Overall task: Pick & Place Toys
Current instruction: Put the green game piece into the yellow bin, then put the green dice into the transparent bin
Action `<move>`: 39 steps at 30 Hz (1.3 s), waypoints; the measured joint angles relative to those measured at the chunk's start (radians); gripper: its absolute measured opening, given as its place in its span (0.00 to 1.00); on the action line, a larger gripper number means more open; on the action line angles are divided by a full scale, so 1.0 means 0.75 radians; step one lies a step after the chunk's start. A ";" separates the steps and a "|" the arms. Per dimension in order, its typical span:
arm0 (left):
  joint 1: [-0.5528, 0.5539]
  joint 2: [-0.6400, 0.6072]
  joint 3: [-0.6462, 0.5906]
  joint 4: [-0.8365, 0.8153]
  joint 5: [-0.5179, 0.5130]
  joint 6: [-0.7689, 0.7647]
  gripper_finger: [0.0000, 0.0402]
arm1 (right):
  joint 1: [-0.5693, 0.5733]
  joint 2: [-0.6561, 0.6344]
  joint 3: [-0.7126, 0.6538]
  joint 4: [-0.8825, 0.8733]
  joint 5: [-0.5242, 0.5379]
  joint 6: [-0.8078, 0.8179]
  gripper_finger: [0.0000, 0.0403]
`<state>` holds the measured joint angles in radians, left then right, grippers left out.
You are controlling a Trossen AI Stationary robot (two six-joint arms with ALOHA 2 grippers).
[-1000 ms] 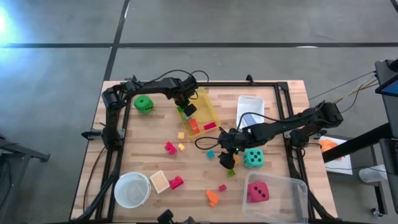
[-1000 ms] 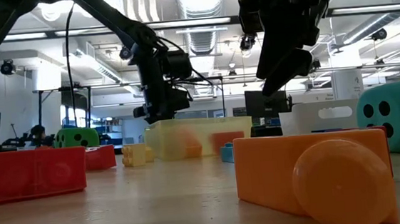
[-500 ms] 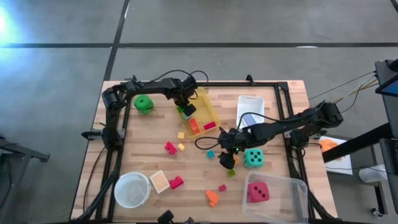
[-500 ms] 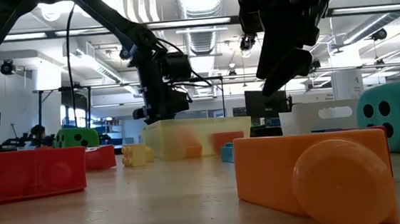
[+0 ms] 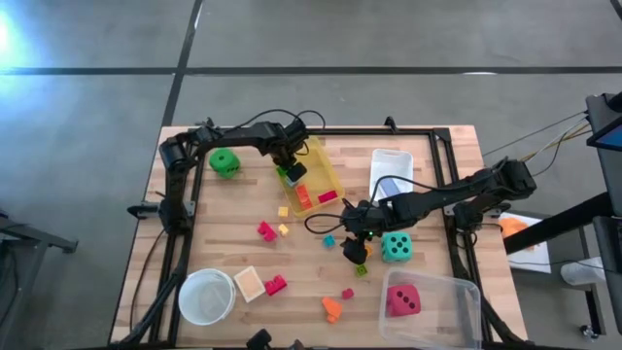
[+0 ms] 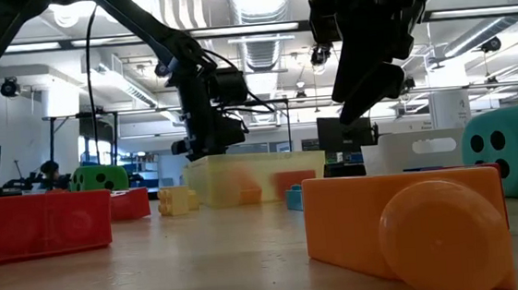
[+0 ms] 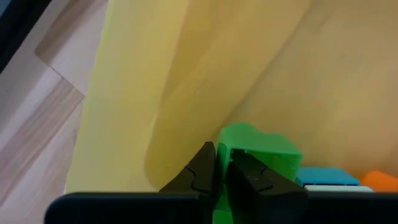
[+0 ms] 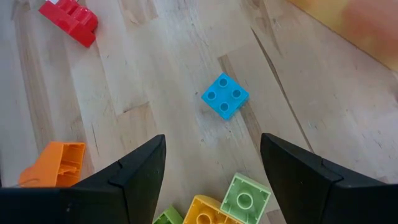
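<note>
Pinching green block [image 7: 258, 152] over yellow bin [image 5: 326, 180] with left end effector [image 7: 222, 177], right end effector [image 8: 211, 171] gaping above blue block [image 8: 225, 95] (rigid, light, likely slick; flat sides gripping best).

Right gripper [image 8: 212, 163] fingers spread above the wooden tabletop [image 8: 155, 81]. Small blue four-stud plastic block [image 8: 224, 95] lies between them; red block [image 8: 68, 22] well apart.

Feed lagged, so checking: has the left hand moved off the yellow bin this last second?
No. The left hand sits at the same spot over the yellow bin, shut on a green block.
</note>
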<state>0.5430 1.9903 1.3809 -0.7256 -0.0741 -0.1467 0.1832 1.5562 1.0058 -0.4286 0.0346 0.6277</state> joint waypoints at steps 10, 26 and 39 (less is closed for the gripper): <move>-0.001 -0.002 0.001 -0.019 0.002 0.021 0.29 | 0.000 0.000 0.000 0.000 0.000 0.000 0.63; -0.003 -0.163 0.002 -0.077 0.026 -0.004 0.67 | 0.000 0.000 0.000 0.000 0.000 0.000 0.63; -0.024 -0.450 0.002 -0.442 -0.068 -0.143 0.67 | 0.000 0.000 0.000 0.000 0.000 0.000 0.63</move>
<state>0.5251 1.6530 1.3827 -1.0570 -0.1254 -0.2541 0.1830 1.5562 1.0058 -0.4286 0.0349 0.6277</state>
